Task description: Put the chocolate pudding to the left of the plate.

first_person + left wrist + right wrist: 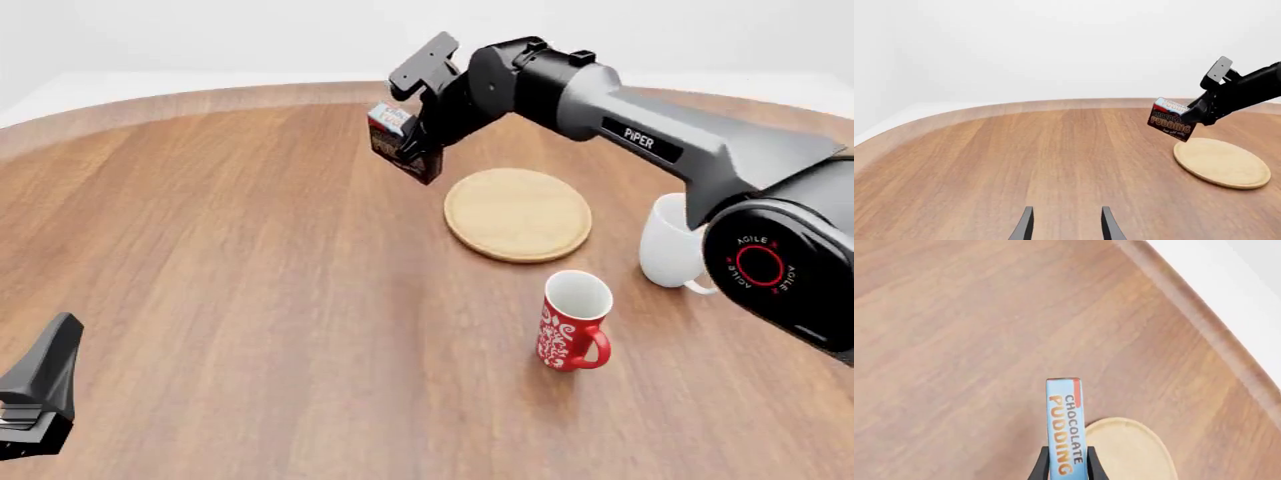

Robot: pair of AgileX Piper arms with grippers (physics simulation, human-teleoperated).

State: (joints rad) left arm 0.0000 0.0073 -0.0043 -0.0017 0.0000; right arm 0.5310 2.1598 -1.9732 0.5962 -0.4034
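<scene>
Brown wood covers the table (240, 250), above which the pudding (403, 143) is held tilted and clear of the surface, at about ten o'clock from the plate (518, 214). It is pinched between the closed fingers of the right tool (424, 140). The left tool (1066, 225) is seen empty, fingers parted, near the table's eight o'clock edge.

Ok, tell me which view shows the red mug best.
The front view: the red mug stands whole and unobstructed there, in front of the plate. Neither wrist view shows it at all.
</scene>
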